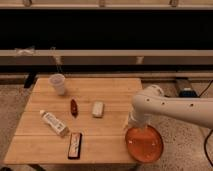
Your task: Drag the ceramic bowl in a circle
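Observation:
The ceramic bowl (144, 144) is wide, shallow and orange-red, and sits at the front right corner of the wooden table (110, 135), partly over the edge. My white arm reaches in from the right and bends down over the bowl's far rim. My gripper (134, 122) hangs at the bowl's far-left rim, right above or touching it. The arm hides its fingertips.
A small white cup (58, 83) stands at the back left. A dark red object (74, 106), a white block (98, 109), a white tube (54, 123) and a dark flat bar (75, 145) lie on the table's left half. A dark shelf wall runs behind.

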You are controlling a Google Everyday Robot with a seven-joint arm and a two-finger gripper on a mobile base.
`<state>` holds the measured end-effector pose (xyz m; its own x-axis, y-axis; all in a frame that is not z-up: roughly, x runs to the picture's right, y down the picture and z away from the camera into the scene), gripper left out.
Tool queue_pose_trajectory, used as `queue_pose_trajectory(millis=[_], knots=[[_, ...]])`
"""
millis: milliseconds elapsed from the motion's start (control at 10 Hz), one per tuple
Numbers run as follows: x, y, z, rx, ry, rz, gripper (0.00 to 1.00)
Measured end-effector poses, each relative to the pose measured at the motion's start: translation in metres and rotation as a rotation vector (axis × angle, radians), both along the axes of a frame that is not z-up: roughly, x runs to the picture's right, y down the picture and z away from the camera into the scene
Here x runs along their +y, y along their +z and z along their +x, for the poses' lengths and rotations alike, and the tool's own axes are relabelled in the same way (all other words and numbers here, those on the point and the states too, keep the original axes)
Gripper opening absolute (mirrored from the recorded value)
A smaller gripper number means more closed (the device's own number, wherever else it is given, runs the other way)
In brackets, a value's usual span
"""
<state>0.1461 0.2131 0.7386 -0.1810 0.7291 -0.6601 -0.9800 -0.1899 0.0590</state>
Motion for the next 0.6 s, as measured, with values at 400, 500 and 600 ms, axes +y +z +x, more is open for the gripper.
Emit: queue_pose_trajectory(millis=[400,500,600], knots=[[0.027,0.008,0.001,0.012,0.029,-0.067,0.62],[0.031,0.009,0.0,0.012,0.032,-0.075,0.62],[0.035,0.01,0.0,0.012,0.032,-0.085,0.62]])
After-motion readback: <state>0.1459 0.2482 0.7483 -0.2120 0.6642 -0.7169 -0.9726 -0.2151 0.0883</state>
